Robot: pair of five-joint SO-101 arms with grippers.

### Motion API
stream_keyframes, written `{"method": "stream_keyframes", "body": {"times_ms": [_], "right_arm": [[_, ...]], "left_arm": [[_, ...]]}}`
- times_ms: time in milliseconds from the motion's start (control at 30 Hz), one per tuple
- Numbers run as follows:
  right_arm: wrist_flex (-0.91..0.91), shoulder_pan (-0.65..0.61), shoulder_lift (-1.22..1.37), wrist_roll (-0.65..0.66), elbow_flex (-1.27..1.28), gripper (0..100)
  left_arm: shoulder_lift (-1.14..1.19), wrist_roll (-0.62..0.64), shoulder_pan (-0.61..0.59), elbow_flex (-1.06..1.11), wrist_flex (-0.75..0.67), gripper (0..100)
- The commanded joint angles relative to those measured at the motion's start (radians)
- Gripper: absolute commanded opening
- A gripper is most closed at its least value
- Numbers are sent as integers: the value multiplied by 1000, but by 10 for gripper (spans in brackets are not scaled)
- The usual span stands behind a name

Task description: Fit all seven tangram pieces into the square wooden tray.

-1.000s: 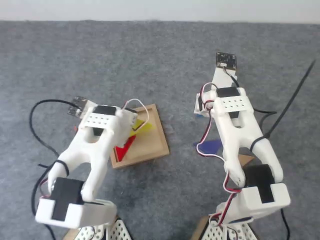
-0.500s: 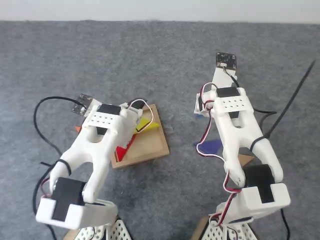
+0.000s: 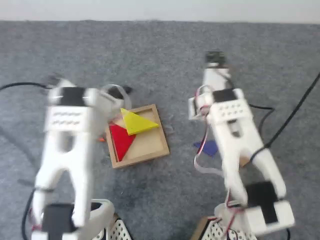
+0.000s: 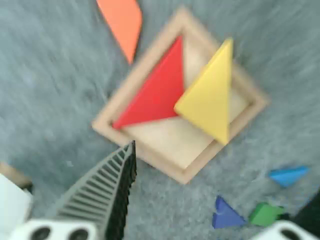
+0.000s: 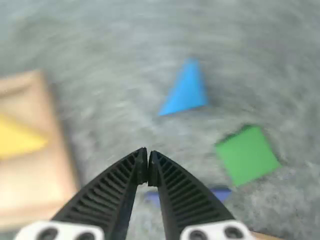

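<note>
High view: the tray (image 3: 142, 156) lies left of centre, between the two arms. The red triangle (image 3: 120, 141) lies flat in its left half. The yellow triangle (image 3: 136, 122) lies across the far side, with one corner reaching the rim. A dark blue piece (image 3: 210, 148) lies right of the tray, partly under the right arm (image 3: 235, 135).

Left wrist view: the left gripper (image 4: 210, 190) is spread wide and empty above the tray. The yellow triangle overlaps the red one's edge and looks propped up, not seated. An orange piece (image 4: 122, 22) lies just outside the tray.

Right wrist view: the right gripper (image 5: 148, 167) is pinched together on nothing, over carpet between the tray and the blue triangle (image 5: 186, 90) and green square (image 5: 246, 155).

The main risk is the propped yellow triangle. Left as it is, it likely blocks the remaining pieces, and a nudge could shove the light tray or ride the piece over the rim. The loose pieces lie flat on the carpet, so a grip may slip. Both arms working over the tray could clash.
</note>
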Motion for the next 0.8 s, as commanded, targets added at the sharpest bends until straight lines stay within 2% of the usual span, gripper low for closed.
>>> {"method": "stream_keyframes", "body": {"times_ms": [0,100,233,367,567,767], "right_arm": [[-101,-127,-179,147,147,7],[-236,-249,-214,258,275,7],[-269,-364,-180,310,299,8],[-309,-380,-108,316,281,9],[-372,-440,27,381,227,9],[-372,-423,142,373,132,8]], "left_arm": [[-117,-281,-235,-47,-17,507],[-83,-405,-331,41,-106,507],[34,-540,-414,117,-222,506],[204,-614,-470,81,-295,434],[445,-692,-470,-10,-348,332],[516,-746,-470,-74,-356,197]]}}
